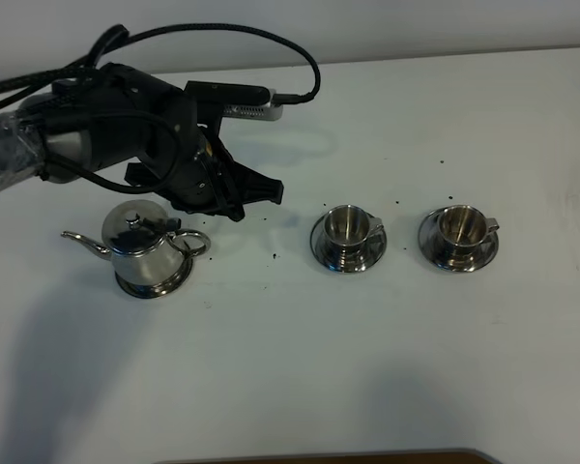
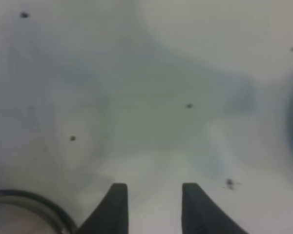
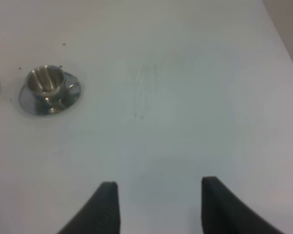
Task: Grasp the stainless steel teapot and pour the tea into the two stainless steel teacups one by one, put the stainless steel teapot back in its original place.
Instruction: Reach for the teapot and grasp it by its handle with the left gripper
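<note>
White tabletop (image 1: 367, 367) fills my screens, with little dark specks (image 1: 274, 256) on it. My teapot (image 1: 147, 246) stands at the left on its round steel disc (image 1: 159, 288). Its spout (image 1: 85, 242) points left and its loop handle (image 1: 195, 242) points right. To the right of it are the two cups, each on a saucer: the left cup (image 1: 348, 225) near the middle and the right cup (image 1: 459, 224) further right. Both stand well apart from the pot. My left pincer (image 2: 152, 207) hangs just beside the handle, on the far side and a bit to the right, not touching the pot. Its two fingers are apart with nothing between them, so it is released. My right pincer (image 3: 158, 204) is out of the high camera's view. Its fingers are spread too, with only bare tabletop under them, so it holds nothing. I cannot tell if there is tea in the cups. I think the handle is the tricky part, because it is small, thin and shiny. If I come in crooked, a finger could bump the pot and push it off its disc, or tip it. If I pinch too little, the pot could swing or slip when I lift. When I tip it, the lid (image 1: 130, 220) might fall, and the thin spout could miss a small cup and wet the tabletop.
</note>
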### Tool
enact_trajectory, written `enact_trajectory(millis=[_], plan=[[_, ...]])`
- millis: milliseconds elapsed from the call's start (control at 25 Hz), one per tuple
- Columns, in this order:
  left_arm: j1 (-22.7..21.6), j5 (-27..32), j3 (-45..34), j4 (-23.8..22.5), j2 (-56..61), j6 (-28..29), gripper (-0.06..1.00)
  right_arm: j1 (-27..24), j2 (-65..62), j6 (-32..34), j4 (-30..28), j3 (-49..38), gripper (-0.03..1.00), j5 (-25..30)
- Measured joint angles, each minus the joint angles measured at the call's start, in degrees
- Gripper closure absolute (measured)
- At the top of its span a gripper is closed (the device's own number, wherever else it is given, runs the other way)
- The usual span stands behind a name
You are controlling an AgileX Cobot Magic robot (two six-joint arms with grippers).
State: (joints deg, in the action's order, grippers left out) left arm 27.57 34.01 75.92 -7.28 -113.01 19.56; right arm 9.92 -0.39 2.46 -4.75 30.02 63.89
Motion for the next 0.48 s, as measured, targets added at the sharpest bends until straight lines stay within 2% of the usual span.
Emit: enact_trajectory(millis=[320, 480], plan=[[0.0, -1.1, 0.0, -0.7, -2.6, 1.0, 0.62, 0.0, 0.0, -0.1, 0.0, 0.0, 0.58, 0.0], [0.0, 0.6, 0.0, -0.6, -2.6, 0.3, 0.62, 0.0, 0.0, -0.1, 0.0, 0.0, 0.58, 0.0]])
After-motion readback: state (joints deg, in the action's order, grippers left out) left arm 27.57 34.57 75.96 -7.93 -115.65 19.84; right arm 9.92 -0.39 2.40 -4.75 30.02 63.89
